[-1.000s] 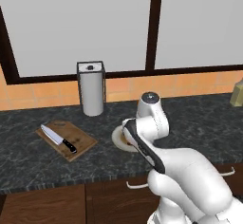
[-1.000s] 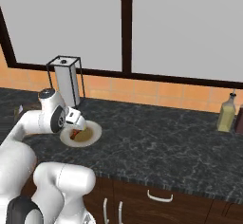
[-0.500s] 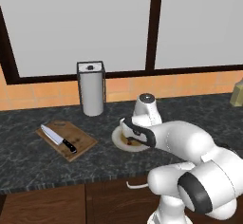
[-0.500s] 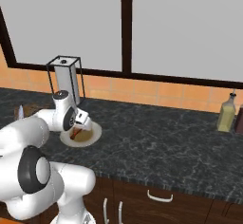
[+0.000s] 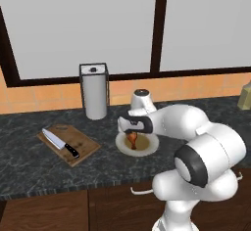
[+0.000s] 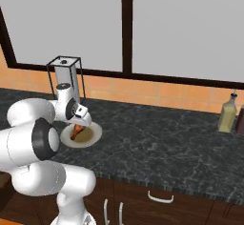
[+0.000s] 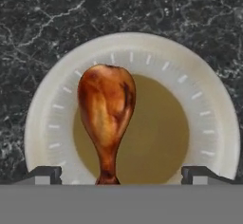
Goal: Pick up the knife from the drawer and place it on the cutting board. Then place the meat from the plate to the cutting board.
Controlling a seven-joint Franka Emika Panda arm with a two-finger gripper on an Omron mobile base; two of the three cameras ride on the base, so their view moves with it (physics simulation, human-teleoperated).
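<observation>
The knife [image 5: 60, 143] lies on the brown cutting board [image 5: 79, 137] at the left of the dark counter. To its right stands the cream plate [image 5: 151, 148] [image 6: 94, 135] [image 7: 209, 109] with the glossy reddish-brown meat [image 5: 132, 140] [image 6: 76, 132] [image 7: 107, 111] lying on it. My gripper [image 5: 131, 128] [image 6: 79, 120] [image 7: 122, 174] hangs open just above the plate, pointing down. In the hand view the drumstick's thin end sits between the two fingertips [image 7: 45, 173], nearer the left one, touching neither.
A paper towel holder [image 5: 94, 92] [image 6: 65, 76] stands against the back wall behind the board and plate. An oil bottle [image 5: 245, 97] [image 6: 228, 115] stands far right. Drawer and cabinet fronts run below the counter's front edge.
The arm has changed its pose and kept the hand over the plate. The jaws have stayed open. Knife, board, plate and meat have not moved.
</observation>
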